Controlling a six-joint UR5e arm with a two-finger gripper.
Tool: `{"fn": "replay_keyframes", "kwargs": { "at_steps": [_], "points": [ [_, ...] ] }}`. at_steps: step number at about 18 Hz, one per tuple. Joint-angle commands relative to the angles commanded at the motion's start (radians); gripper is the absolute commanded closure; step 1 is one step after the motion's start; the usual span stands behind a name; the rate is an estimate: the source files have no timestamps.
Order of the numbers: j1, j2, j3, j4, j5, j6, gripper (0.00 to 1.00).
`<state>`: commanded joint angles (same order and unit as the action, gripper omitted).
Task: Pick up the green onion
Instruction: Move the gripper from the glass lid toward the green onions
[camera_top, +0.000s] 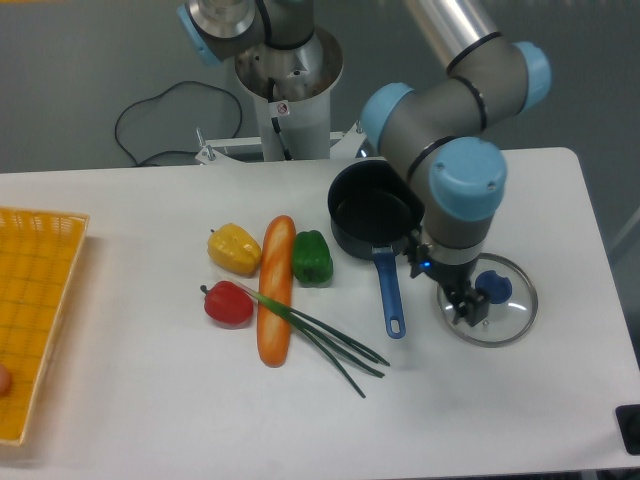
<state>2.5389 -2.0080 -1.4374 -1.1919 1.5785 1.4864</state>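
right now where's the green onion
The green onion lies near the middle of the table, pale stem crossing the baguette beside the red pepper, green tips splaying right toward the blue pot handle.
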Motion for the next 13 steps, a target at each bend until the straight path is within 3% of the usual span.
{"fn": "replay_keyframes", "kwargs": {
  "at_steps": [7,9,11,13],
  "points": [
    [-0.066,0.009,-0.008,0.021,-0.048,-0.002,0.0],
    [-0.103,0.02,-0.05,0.084,-0.04,-0.003,0.0],
    [-0.127,0.038,-0.124,0.208,-0.037,0.002,0.0],
    [-0.132,0.055,-0.156,0.248,-0.038,0.006,0.0]
  ]
}}
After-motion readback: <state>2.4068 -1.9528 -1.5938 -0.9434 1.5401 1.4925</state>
